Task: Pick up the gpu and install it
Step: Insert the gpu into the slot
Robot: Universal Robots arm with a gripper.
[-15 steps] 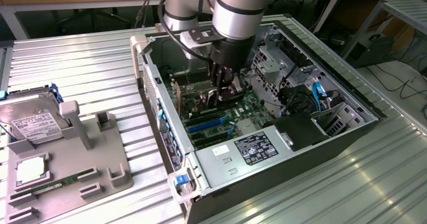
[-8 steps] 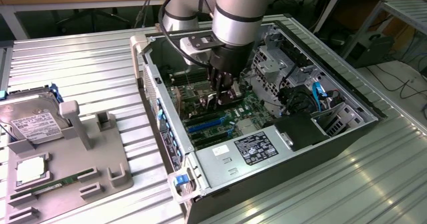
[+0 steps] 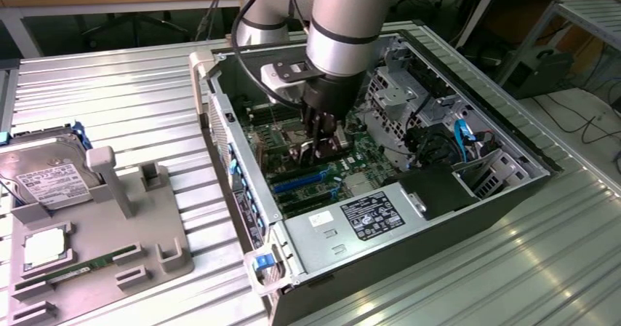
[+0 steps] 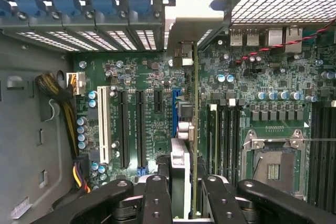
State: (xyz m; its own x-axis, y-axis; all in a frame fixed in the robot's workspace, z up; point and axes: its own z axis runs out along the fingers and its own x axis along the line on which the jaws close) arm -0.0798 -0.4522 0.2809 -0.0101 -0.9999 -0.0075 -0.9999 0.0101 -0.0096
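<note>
I have the gripper down inside the open computer case, jaws drawn narrow and clamped on the gpu, which stands on edge between the fingers. The card sits over the motherboard, just beside the blue slot, with its silver bracket against the rear slot openings. I cannot tell whether it is seated.
</note>
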